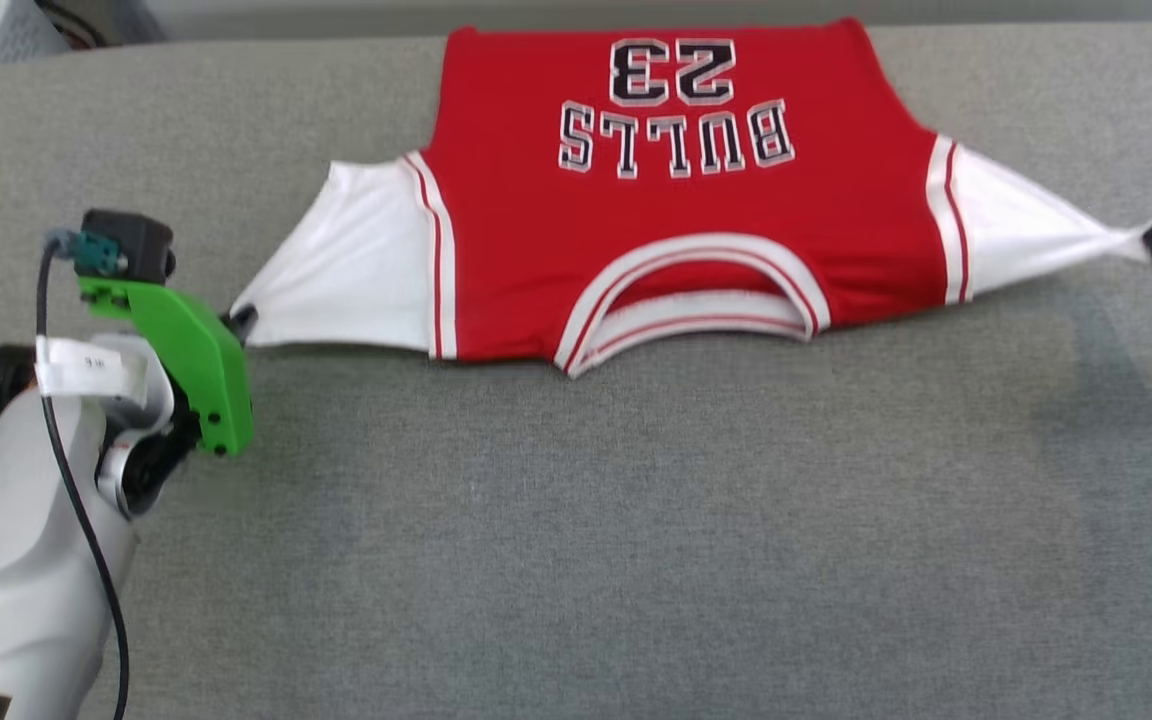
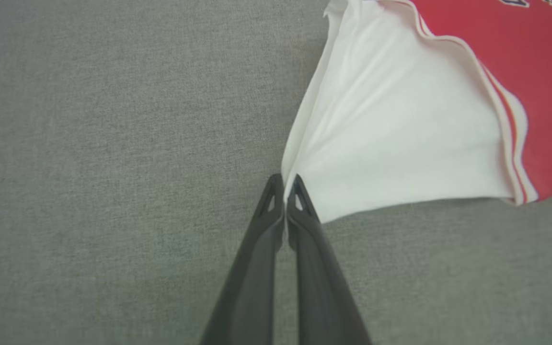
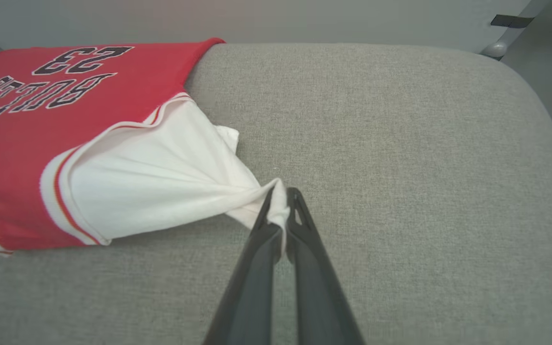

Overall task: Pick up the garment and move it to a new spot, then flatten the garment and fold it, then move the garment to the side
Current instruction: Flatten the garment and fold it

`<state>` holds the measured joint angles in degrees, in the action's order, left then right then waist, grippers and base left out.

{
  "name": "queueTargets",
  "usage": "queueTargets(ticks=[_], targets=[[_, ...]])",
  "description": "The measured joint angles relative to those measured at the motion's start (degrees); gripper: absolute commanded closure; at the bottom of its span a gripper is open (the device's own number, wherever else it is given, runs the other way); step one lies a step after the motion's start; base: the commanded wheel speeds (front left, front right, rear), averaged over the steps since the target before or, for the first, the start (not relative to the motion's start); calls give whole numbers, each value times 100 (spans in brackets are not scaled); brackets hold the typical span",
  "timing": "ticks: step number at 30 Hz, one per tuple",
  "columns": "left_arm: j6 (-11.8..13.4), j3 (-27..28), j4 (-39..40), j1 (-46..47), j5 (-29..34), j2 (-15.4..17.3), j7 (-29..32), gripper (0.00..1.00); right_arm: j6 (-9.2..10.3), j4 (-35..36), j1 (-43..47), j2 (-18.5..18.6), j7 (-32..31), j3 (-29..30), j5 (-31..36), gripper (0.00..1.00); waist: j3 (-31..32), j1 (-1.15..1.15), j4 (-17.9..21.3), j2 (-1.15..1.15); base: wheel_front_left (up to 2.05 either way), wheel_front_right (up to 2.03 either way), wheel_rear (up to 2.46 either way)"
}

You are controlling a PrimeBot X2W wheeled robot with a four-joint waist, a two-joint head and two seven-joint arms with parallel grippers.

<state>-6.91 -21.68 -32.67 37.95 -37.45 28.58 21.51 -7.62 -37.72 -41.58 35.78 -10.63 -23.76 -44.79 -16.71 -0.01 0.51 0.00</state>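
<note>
Our left claw and right claw are each clamped on a white sleeve tip of the garment, which is stretched chest-up across the far side of the grey desk. We judge that either thin pinch could slip under more pull, letting that sleeve bunch.

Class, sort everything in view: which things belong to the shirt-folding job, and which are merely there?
Job: garment; left gripper; right gripper, both shut on it.
Merely there: grey padded surface; green wrist bracket; black cable.
</note>
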Motion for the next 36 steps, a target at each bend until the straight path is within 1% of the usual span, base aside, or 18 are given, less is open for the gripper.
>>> queueTargets(ticks=[3, 8, 14, 20, 25, 27, 34, 36], targets=[[60, -15, 225, -369, -100, 82, 266, 100, -1, 51, 344, 78, -191, -30, -176, 100, 238, 0, 7, 0, 0, 0, 0], [126, -35, 647, -996, -225, 221, 527, 100, -8, 174, 820, 169, -493, -16, -448, 100, 559, 0, 20, 0, 0, 0, 0], [312, -33, 1284, -1934, -541, 402, 916, 100, -9, 469, 1532, 320, -1006, 79, -754, 100, 915, 0, 35, 0, 0, 0, 0], [591, 44, 2124, -2943, -901, 547, 1147, 100, -8, 892, 2410, 520, -1574, 336, -989, 100, 1215, 0, 44, 0, 0, 0, 0], [820, 62, 2697, -3524, -1132, 578, 1334, 100, -1, 1185, 3034, 567, -1991, 642, -1001, 100, 1337, 0, 36, 0, 0, 0, 0], [876, 44, 2927, -3674, -1157, 581, 1393, 100, 0, 1301, 3236, 565, -2104, 808, -979, 100, 1336, 0, 20, 0, 0, 0, 0], [999, 16, 3600, -3749, -1258, 573, 1590, 100, 2, 1712, 3446, 445, -2442, 1399, -668, 100, 1226, 0, -25, 0, 0, 0, 0], [1029, 15, 3811, -3747, -1259, 577, 1645, 100, 2, 1809, 3446, 377, -2662, 1615, -597, 0, 1162, 0, -43, 0, 0, 0, 0]])
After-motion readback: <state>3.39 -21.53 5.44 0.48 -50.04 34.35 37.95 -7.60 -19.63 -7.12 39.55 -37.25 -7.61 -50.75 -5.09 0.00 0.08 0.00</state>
